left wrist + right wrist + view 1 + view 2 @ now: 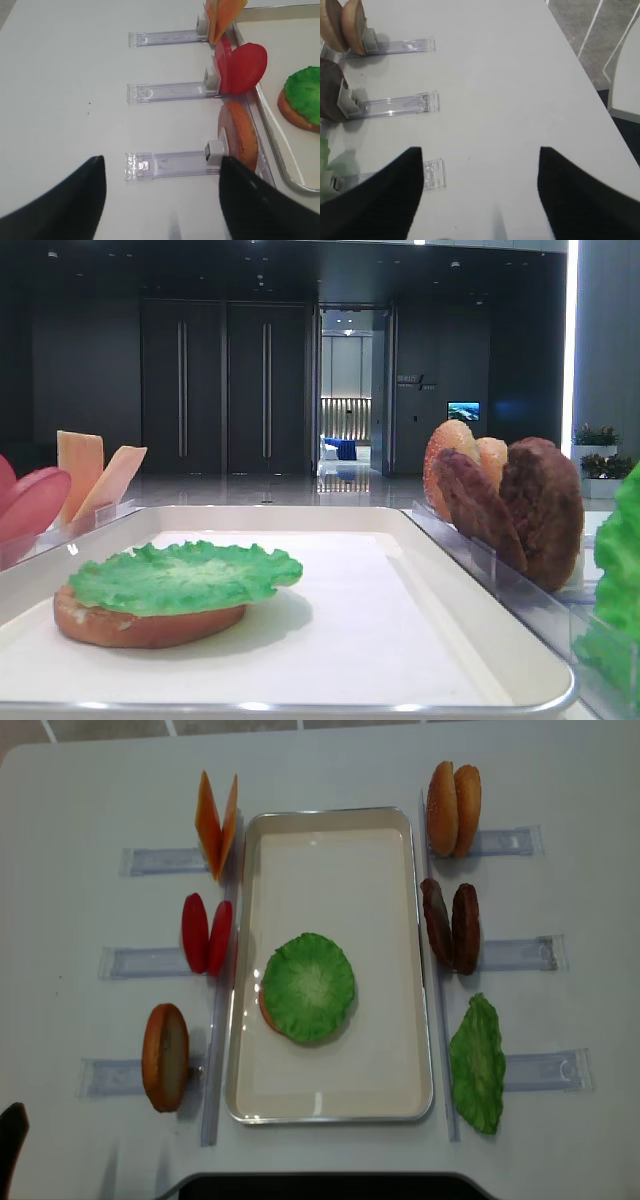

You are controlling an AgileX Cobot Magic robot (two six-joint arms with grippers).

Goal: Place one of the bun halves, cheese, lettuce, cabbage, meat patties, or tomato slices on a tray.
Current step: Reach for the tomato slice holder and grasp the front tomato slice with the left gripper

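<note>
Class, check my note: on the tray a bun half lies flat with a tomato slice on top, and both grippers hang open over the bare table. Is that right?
One slip: the bun half on the tray carries a lettuce leaf, not a tomato slice, as the overhead exterior view shows. Both the left gripper and right gripper do hang open over the table.

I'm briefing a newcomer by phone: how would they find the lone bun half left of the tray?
Start at the tray. Along its left side stand three clear holders. The bun half is upright in the nearest, below the tomato slices, single and tan-orange.
</note>
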